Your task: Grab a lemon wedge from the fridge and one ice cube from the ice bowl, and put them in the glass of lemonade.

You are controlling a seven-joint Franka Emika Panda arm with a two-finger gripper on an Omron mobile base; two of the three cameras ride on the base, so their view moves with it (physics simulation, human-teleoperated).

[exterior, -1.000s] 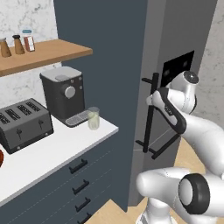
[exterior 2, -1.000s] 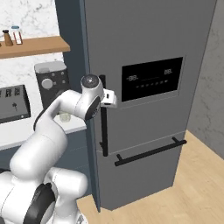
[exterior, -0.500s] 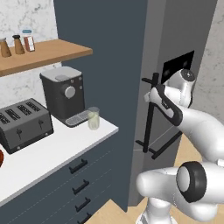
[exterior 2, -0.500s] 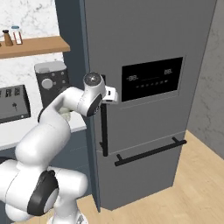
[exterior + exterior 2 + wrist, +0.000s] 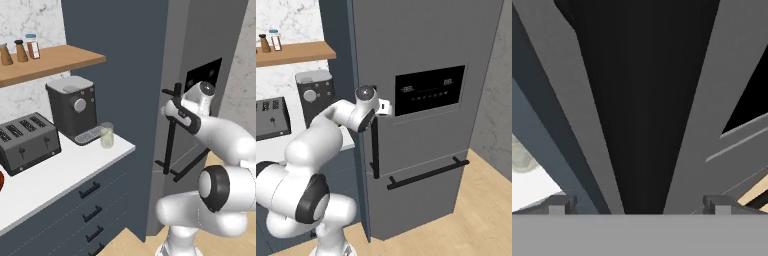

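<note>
Hand spread wide around the fridge's upright black door handle, fingers either side.

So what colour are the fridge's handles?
Black bar handles, clearest in the right base view.

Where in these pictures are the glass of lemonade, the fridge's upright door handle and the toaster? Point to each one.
glass of lemonade (image 5: 106, 135), left base view, middle of its clear wall.
upright door handle (image 5: 375, 150), right base view, midway down the black bar.
toaster (image 5: 27, 142), left base view, its dark front face.
</note>
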